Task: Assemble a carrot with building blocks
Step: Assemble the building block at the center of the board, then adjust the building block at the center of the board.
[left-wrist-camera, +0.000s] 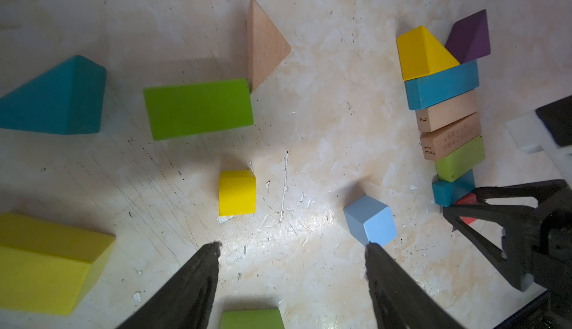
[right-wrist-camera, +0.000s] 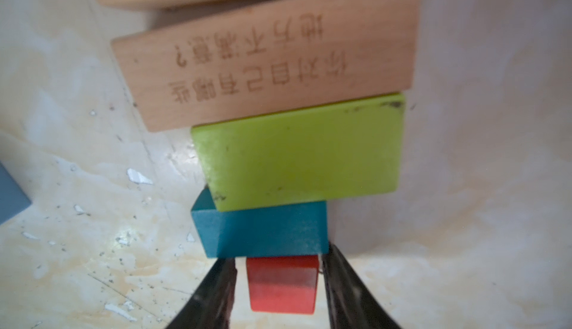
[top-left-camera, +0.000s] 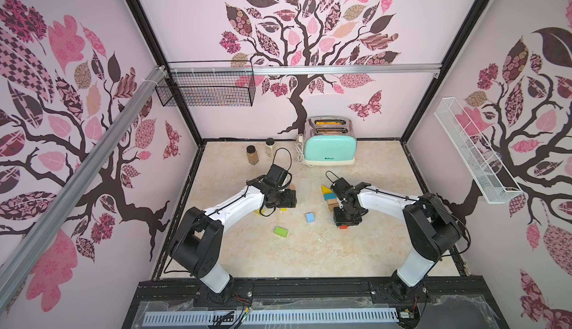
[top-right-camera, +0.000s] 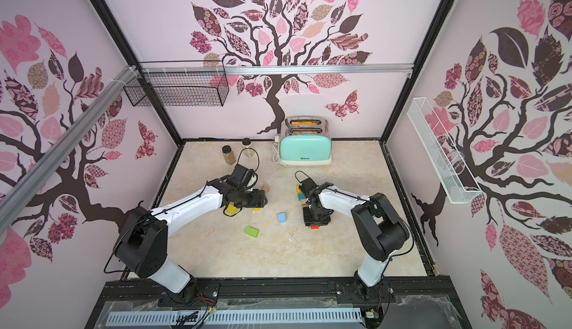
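Right gripper [right-wrist-camera: 280, 258]: jaws narrowly parted astride small red wooden cube [right-wrist-camera: 282, 284], small gap showing, no grip. Cube sits at row's tip, touching teal wooden block [right-wrist-camera: 263, 234]. Advice: rise straight up, avoid nudging. Left gripper [left-wrist-camera: 292, 247]: wide, empty, near light-blue wooden cube [left-wrist-camera: 370, 220].

Soft, even light is filling both top views, and the wide lens is bending the walls [top-left-camera: 46, 145] and the rail [top-left-camera: 77, 176] at the edges. In the left wrist view, glare is gleaming off the table [left-wrist-camera: 309, 219]. The yellow cube [left-wrist-camera: 237, 193] is casting a faint shadow, and the left gripper [left-wrist-camera: 292, 247] is showing dark and blurred. The right wrist view is looking soft throughout. The red block [right-wrist-camera: 283, 284] and the right gripper [right-wrist-camera: 280, 258] are smearing out of focus, and the tan bar [right-wrist-camera: 263, 64] lettering is blurring.
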Action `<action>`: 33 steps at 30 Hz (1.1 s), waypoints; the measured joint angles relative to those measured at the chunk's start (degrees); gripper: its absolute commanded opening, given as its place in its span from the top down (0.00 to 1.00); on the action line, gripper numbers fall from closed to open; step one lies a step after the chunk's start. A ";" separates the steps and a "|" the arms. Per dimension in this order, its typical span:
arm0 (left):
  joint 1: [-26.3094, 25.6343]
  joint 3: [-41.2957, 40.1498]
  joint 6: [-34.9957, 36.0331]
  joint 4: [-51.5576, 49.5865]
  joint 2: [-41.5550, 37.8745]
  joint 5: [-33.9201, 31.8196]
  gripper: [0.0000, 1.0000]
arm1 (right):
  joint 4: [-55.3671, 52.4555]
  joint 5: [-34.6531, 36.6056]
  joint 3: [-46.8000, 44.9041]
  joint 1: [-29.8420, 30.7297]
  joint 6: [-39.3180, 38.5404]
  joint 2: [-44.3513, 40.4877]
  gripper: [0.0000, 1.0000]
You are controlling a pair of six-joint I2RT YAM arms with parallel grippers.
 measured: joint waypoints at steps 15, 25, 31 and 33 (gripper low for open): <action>-0.02 -1.05 -4.13 1.33 -9.27 2.99 0.19 | -2.03 1.92 5.16 -8.63 0.85 -5.60 0.67; -0.44 -2.54 -6.78 2.86 -11.04 3.93 0.17 | -0.02 1.88 7.45 -12.07 0.02 3.85 0.74; -0.46 -2.64 -7.37 2.97 -11.06 4.00 0.16 | 0.66 1.77 7.54 -12.09 0.00 4.79 0.75; -0.46 -2.64 -7.48 3.10 -11.06 4.07 0.16 | 1.11 1.68 7.54 -12.09 0.00 4.81 0.75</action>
